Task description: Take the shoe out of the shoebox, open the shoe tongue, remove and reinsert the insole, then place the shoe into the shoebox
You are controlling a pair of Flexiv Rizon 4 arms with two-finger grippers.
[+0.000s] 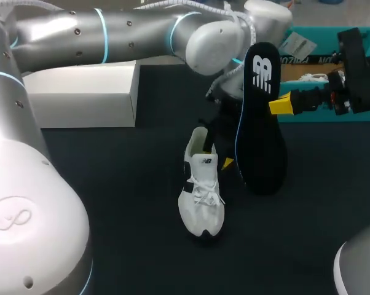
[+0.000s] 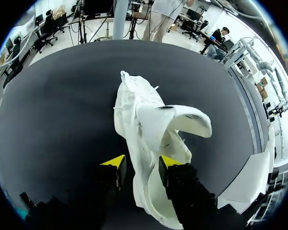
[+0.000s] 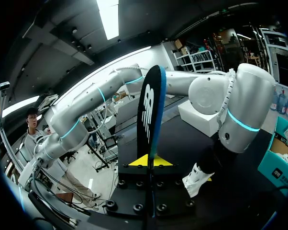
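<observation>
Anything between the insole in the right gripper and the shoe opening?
Yes, partly. The left gripper is shut on the shoe at its collar, and the left arm hangs over the opening, right beside the insole that the right gripper holds upright. Nothing else visible stands between them.

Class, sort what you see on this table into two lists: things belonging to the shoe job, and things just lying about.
Job: shoe, held by left gripper; insole, held by right gripper; teal shoebox.
Lying about: white box.
</observation>
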